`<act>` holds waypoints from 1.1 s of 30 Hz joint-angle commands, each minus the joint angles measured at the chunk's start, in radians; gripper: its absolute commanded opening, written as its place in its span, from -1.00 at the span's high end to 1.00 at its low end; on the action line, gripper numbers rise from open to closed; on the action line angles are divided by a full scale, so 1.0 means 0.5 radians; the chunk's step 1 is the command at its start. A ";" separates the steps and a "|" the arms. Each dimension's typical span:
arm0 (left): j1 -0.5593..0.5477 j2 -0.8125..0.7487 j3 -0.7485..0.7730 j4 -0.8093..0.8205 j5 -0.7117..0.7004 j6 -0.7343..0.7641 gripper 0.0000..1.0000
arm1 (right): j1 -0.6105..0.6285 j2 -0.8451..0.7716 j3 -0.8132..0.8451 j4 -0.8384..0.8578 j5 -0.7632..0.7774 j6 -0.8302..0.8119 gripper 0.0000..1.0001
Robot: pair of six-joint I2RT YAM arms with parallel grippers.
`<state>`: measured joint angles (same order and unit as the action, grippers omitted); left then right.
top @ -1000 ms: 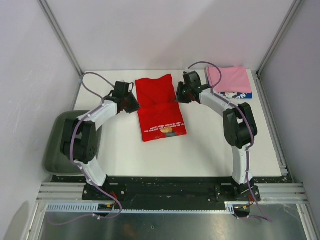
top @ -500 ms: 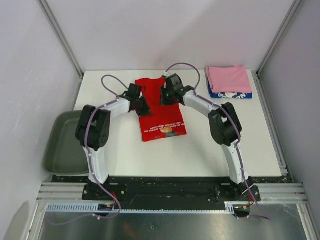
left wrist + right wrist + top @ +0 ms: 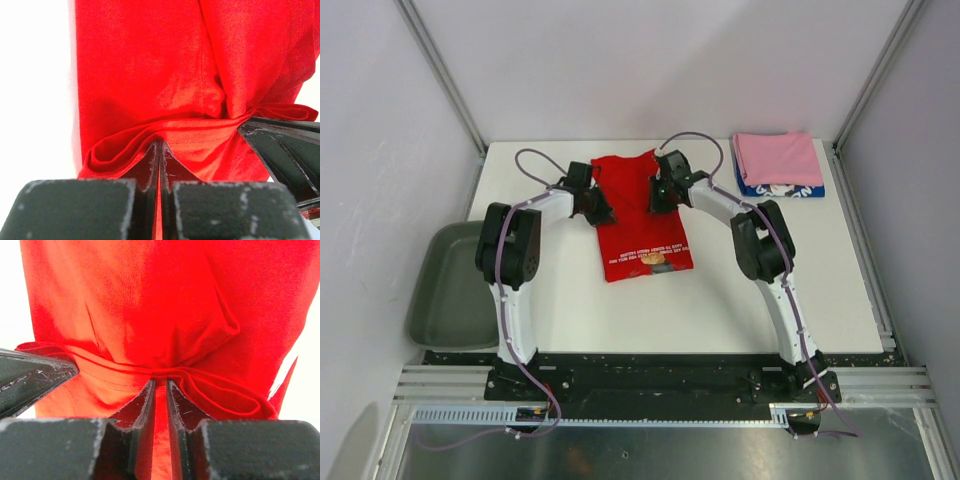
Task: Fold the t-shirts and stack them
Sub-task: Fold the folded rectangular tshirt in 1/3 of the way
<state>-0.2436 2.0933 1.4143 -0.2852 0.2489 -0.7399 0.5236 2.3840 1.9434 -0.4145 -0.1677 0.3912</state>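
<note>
The bright red soft cloth t-shirt (image 3: 645,240) with white words lies in the middle of the white table (image 3: 750,290), a bit toward 12 o'clock. My left gripper (image 3: 159,150) and right gripper (image 3: 160,386) are both squeezed tight on a fold of it, at about 10 and 1 o'clock. I think it is light and floppy, so both holds should lift together or it will sag.

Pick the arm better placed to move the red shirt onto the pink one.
Right, likely. The left fingers and right fingers both pinch the red shirt across its middle, but the right ones sit nearer the pink shirt, far right.
</note>
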 commanded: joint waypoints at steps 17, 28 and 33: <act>0.092 0.036 0.004 0.027 -0.027 0.096 1.00 | -0.223 -0.345 -0.372 0.152 -0.090 -0.026 0.50; 0.118 0.068 0.065 0.030 0.039 0.124 1.00 | -0.238 -0.171 -0.309 0.043 -0.044 0.007 0.52; 0.149 0.051 0.110 0.026 0.058 0.130 0.98 | -0.248 -0.116 -0.223 -0.133 0.073 0.022 0.47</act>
<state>-0.1955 2.1094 1.4296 -0.2710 0.2901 -0.7128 0.4015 2.2879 1.7718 -0.3916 -0.1860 0.3954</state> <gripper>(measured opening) 0.004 0.253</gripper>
